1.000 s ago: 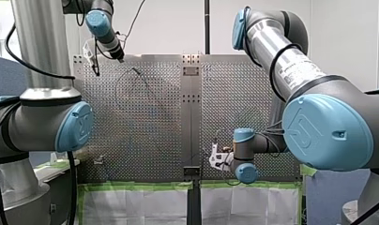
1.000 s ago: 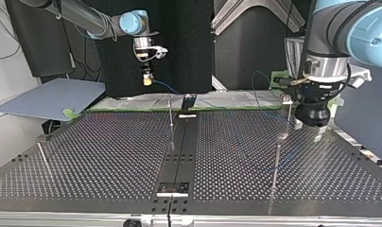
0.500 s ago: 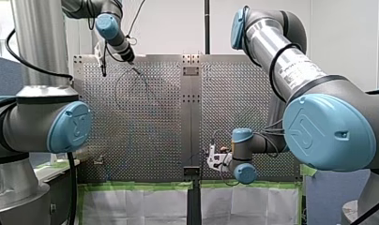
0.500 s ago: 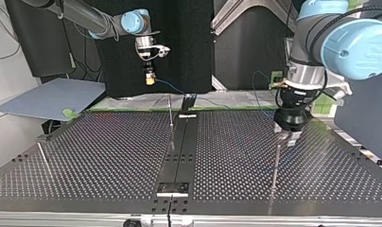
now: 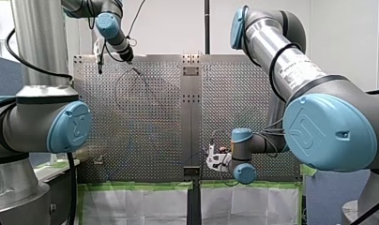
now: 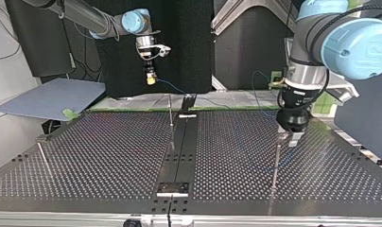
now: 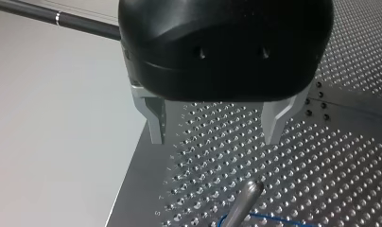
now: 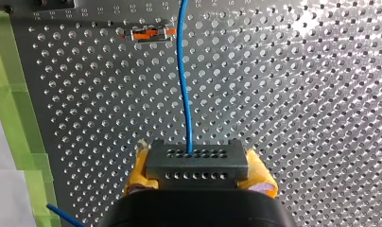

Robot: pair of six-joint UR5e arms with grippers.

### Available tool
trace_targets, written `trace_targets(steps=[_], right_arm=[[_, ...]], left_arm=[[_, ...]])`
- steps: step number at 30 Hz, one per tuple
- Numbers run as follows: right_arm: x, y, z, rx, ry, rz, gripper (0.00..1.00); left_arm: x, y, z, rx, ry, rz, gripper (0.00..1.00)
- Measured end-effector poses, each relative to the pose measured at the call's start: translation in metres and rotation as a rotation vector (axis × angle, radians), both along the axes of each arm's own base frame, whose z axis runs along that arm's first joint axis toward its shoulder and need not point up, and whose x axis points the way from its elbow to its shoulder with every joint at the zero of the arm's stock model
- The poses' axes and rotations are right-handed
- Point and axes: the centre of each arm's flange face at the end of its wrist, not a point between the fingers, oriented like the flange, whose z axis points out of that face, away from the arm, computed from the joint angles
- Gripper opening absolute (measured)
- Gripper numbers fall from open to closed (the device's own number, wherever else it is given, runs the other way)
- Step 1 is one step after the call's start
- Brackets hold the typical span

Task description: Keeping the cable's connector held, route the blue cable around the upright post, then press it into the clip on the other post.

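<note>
Connector end: right jaws clamped on the grey block connector (image 8: 197, 163), yellow pads (image 8: 262, 182) squeezing it from both sides. It's held up off the table, over the taped edge, left of centre in the top view. The thin blue cable (image 8: 184, 85) leaves the connector's face, runs straight ahead and passes just beside a small orange-and-clear clip on top of the thin post by the centre strip. Another stretch of it lies on the table beside the thin metal upright post (image 7: 243, 198) under the left arm (image 6: 316, 56). Can't tell if it wraps the post.

Post end: left jaws apart, bare metal fingers (image 7: 156, 118), nothing between them. Post tip sits just ahead of them, not inside the gap.

In the way:
- second thin post (image 6: 170, 113), next to the dark centre strip (image 6: 179, 151), between the two arms
- third short post (image 6: 44, 158), at the top view's left, well apart from the rest

Surface: perforated metal table (image 6: 94, 156), green tape (image 8: 14, 94) along one edge, white sheet (image 5: 140, 206) past it.

Room: blue-grey flat panel (image 6: 52, 97), tilted, off the table at the top view's left. Black backdrop (image 6: 179, 38) behind the arms, white wall (image 5: 169, 23) opposite.
</note>
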Motion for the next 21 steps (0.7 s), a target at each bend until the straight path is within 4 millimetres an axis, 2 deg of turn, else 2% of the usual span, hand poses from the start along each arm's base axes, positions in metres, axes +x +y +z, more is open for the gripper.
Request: trace_targets(steps=[9, 21], right_arm=[[0.0, 0.0, 0.0, 0.0, 0.0, 0.0, 0.0], [0.002, 0.002, 0.0, 0.001, 0.0, 0.006, 0.0]], left_arm=[[0.003, 0.001, 0.023, 0.068, -0.035, 0.0, 1.0], [0.008, 0.001, 0.021, 0.163, -0.029, 0.004, 1.0]])
